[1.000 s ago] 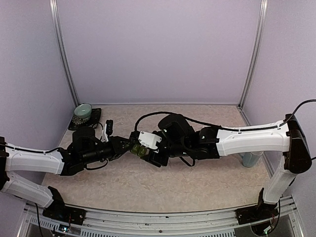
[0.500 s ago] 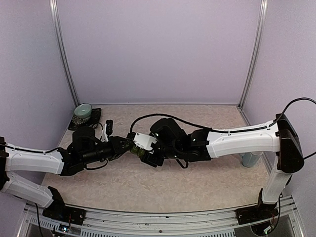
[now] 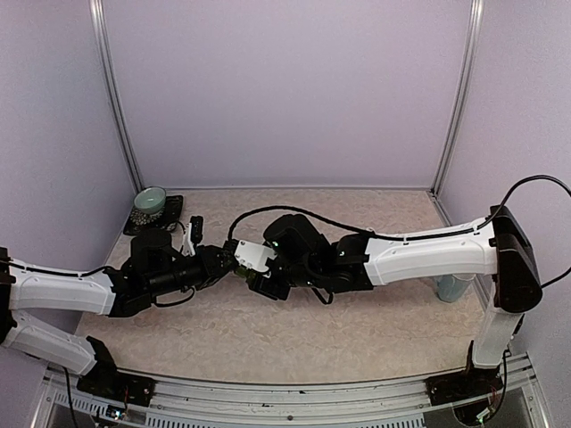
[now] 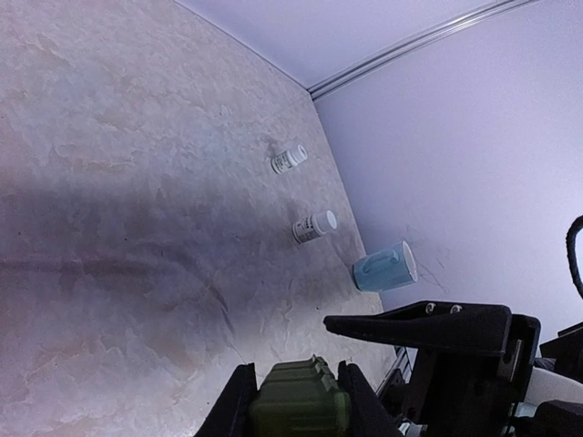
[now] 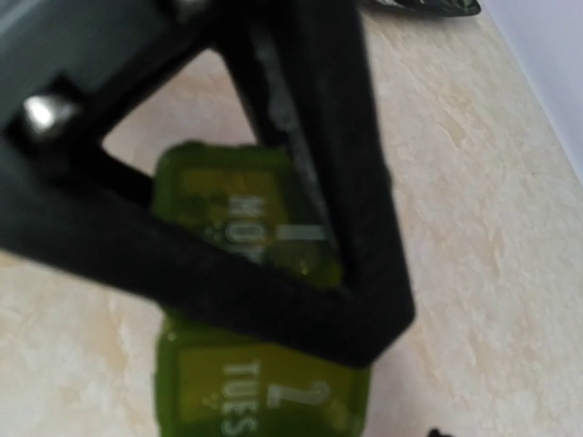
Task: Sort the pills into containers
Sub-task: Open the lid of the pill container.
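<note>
Marbled beige table [image 3: 357, 330] below, my left gripper [image 4: 297, 396] clamps one end of the dark green containers [image 5: 255, 391], well apart from the pale blue mug [image 4: 384, 267], my right gripper [image 3: 245, 267] close above them, its opening unclear.

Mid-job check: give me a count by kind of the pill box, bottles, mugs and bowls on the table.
Pill box: 1
Bottles: 2
Mug: 1
Bowl: 1
Total: 5
</note>
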